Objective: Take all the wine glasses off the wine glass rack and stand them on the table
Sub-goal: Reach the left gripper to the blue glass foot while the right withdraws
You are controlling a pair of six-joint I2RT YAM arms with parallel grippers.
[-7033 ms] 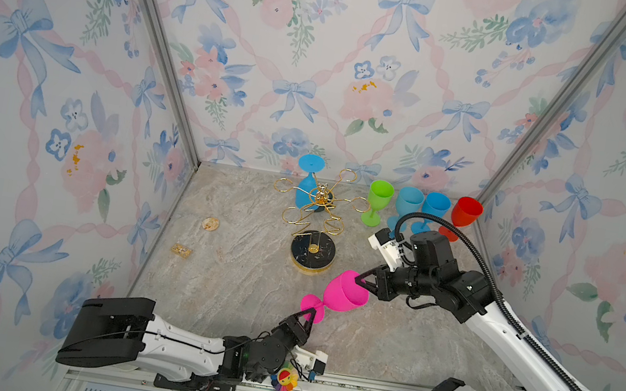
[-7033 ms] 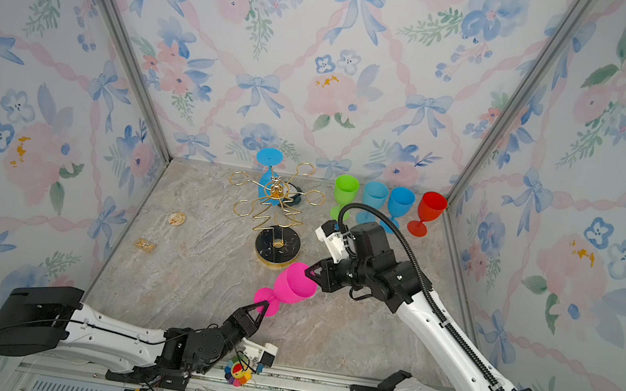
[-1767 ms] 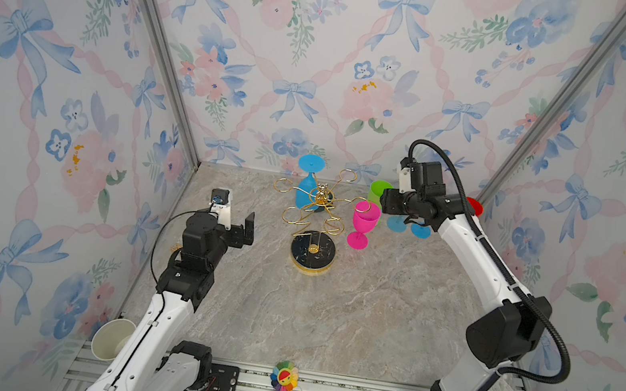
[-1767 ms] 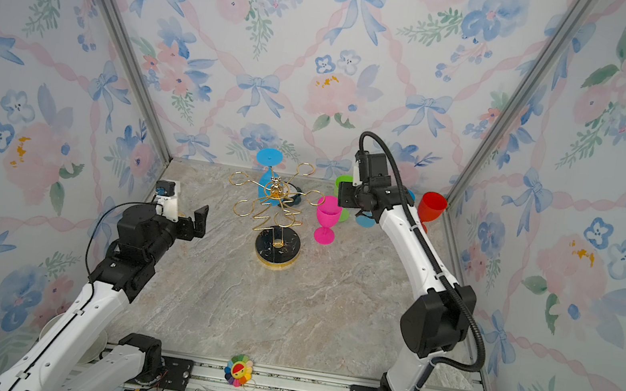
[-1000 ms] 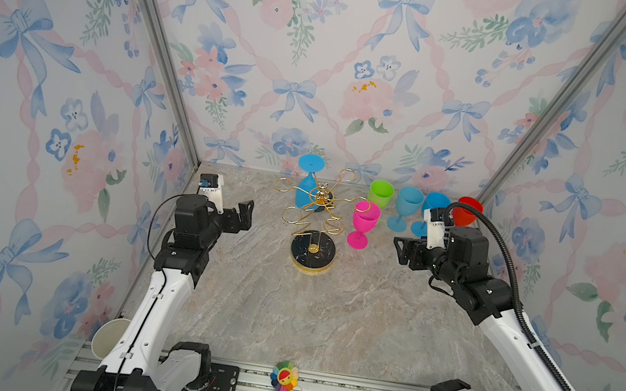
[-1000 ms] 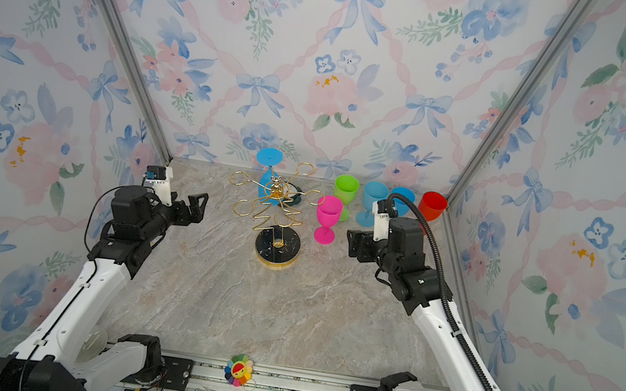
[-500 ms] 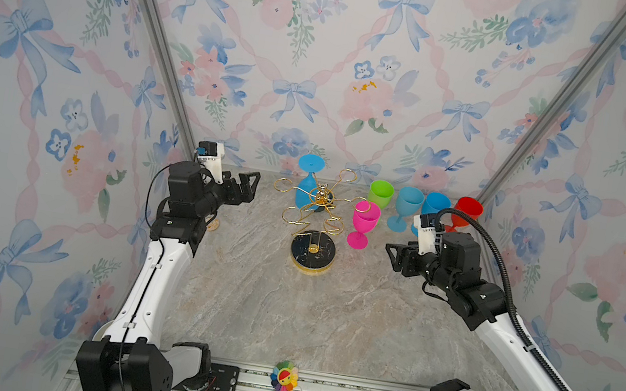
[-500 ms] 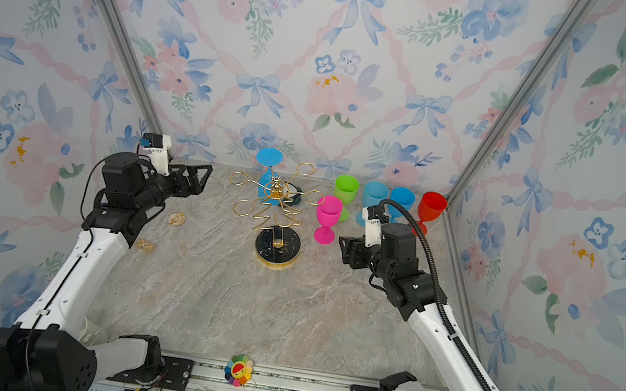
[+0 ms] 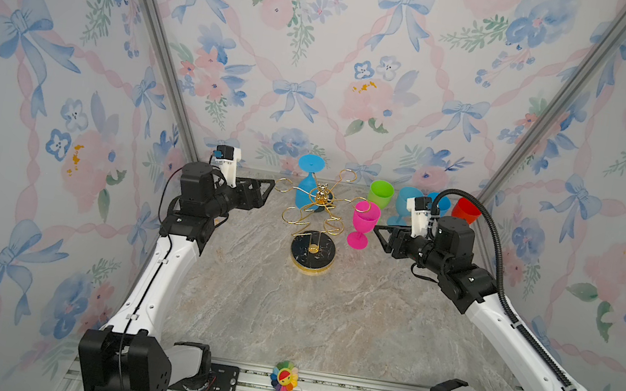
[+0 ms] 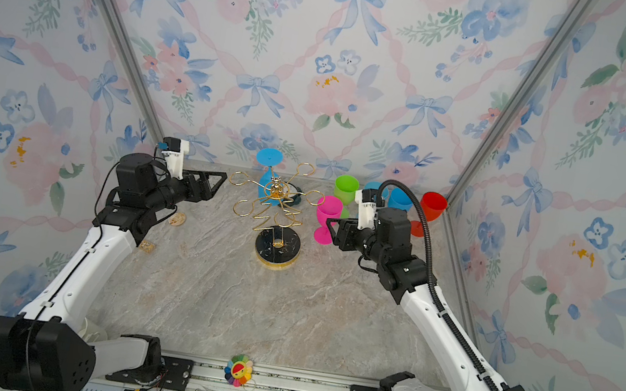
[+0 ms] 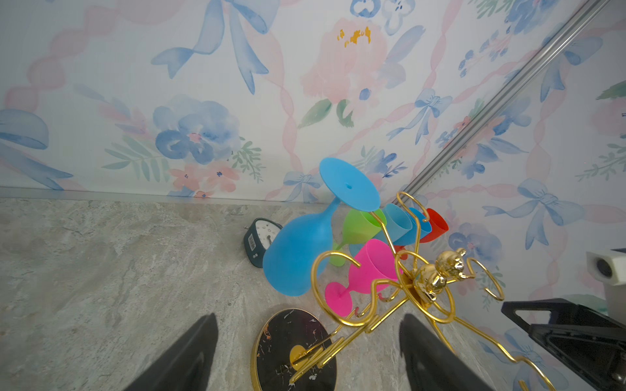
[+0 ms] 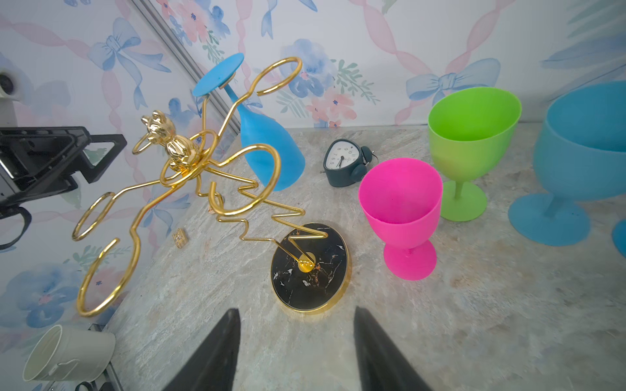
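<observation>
The left gripper (image 9: 262, 192) has swung in from farther out and now sits at 9 o'clock of the wine glass rack (image 9: 320, 206), its tips just beside the nearest gold loop, jaws apart and empty. The blue wine glass (image 9: 305, 191) hangs bowl-down on the rack's 11 o'clock arm, so the task is not done, and the left arm looks placed to take it. At 3 o'clock the pink glass (image 9: 362, 223), lately set down, stands upright on the table (image 9: 284, 318). The right gripper (image 9: 381, 235), having released it, hovers just beyond, jaws drawing in yet apart on nothing. The left wrist view shows the blue glass tilted, foot above its loop, with a small clock (image 11: 261, 238) behind that the rack largely hides from above. The right wrist view shows a white cup (image 12: 71, 355) standing upright.
</observation>
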